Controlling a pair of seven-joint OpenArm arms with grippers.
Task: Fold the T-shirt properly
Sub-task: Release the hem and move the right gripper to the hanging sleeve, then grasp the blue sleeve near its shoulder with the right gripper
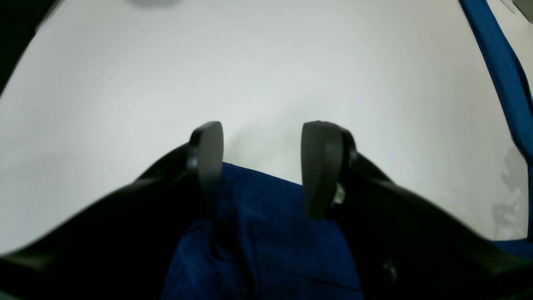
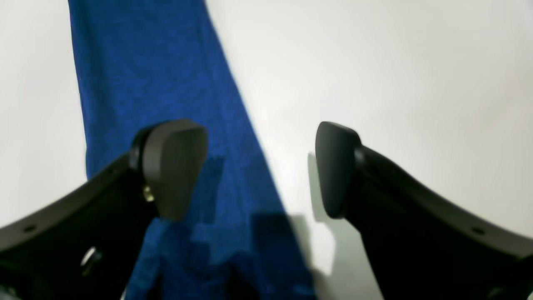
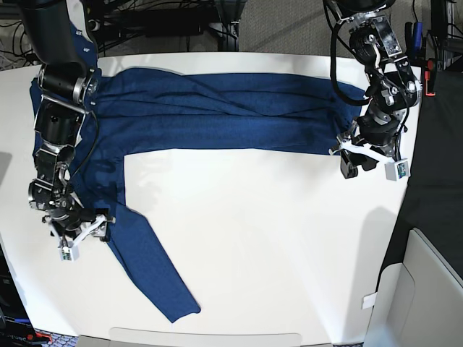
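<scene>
Right gripper (image 2: 258, 166) is spread wide with nothing in it, hanging low over the T-shirt's sleeve (image 3: 148, 264): one finger (image 2: 173, 166) sits above the blue cloth, the other over bare white table (image 3: 289, 238), so the sleeve's edge runs right between them. Left gripper (image 1: 262, 166) is only part open, fingers parted over the hem edge of the T-shirt (image 3: 217, 116), with cloth showing between them but nothing pinched that I can see.

The T-shirt itself is stretched in a long band across the far side of the table, its lower edge fairly straight. One sleeve drops off the band near the right gripper and angles toward the near edge. Between that sleeve and the left gripper there's a big stretch of bare tabletop below the band.
</scene>
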